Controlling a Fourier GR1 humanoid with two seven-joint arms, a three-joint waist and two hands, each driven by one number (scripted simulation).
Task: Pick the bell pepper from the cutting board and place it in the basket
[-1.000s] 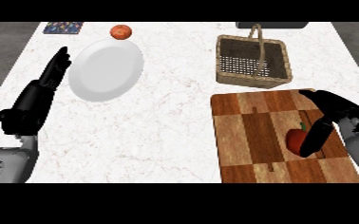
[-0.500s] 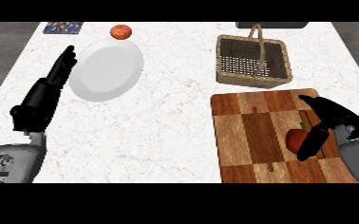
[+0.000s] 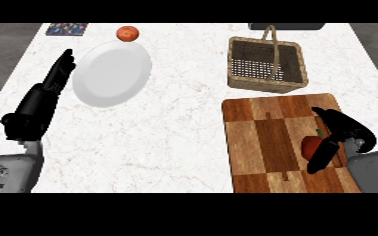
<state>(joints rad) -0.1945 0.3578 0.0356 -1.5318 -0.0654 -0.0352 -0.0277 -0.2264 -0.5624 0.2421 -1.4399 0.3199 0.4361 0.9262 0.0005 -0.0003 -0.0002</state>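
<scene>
A red bell pepper [image 3: 312, 145] with a green stem lies on the wooden cutting board [image 3: 273, 140] at the lower right. My right hand [image 3: 338, 132] is curled round the pepper from the right, its thumb crossing in front and hiding part of it. The wicker basket [image 3: 266, 65] with an upright handle stands just beyond the board's far edge. My left hand [image 3: 52, 82] rests open at the left, fingers pointing up beside the plate.
A white plate [image 3: 112, 73] lies on the marble counter at the upper left, with a round orange-red fruit [image 3: 128, 33] beyond it. A small patterned item [image 3: 66, 29] sits at the far left corner. A dark object [image 3: 288, 26] shows behind the basket.
My right hand has closed in round the pepper, its thumb now lower across it. The left forearm has shifted slightly back to the left. The pepper stays on the board.
</scene>
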